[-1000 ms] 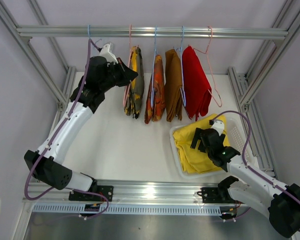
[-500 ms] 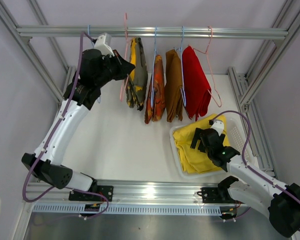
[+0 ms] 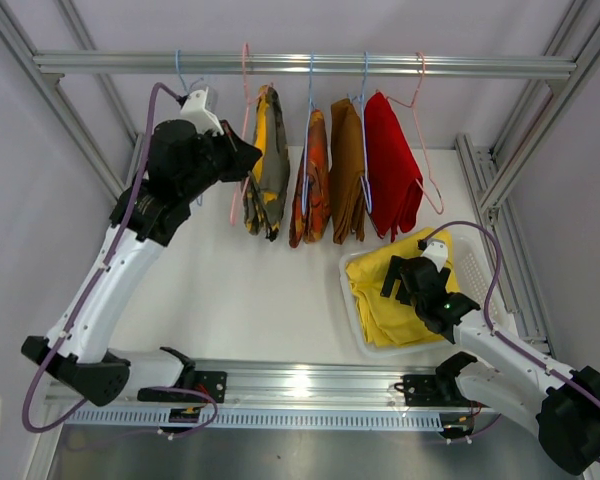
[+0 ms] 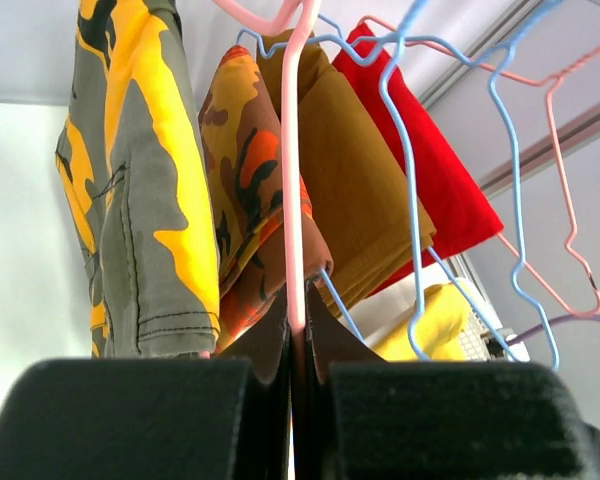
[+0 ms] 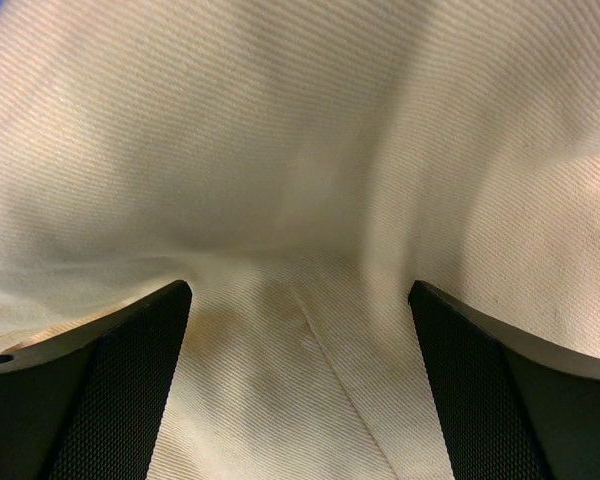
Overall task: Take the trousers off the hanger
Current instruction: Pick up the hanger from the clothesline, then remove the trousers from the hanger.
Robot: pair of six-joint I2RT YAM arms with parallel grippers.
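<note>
My left gripper is shut on the wire of a pink hanger, high up by the rail. In the left wrist view that pink hanger runs straight up from between the closed fingers. The camouflage trousers hang beside it, seemingly on its bar, and show at the left. Orange-red, brown and red trousers hang further right. Yellow trousers lie in the basket; my right gripper stands open just over them, with pale cloth filling its view.
The white mesh basket sits at the table's right. A pink hanger with the red trousers hangs at the rail's right end, and an empty blue one at its left. Frame posts stand on both sides.
My left gripper has lifted and shifted left with the pink hanger, whose hook has moved left along the rail. The camouflage trousers swung left with it. The right arm has not moved.
</note>
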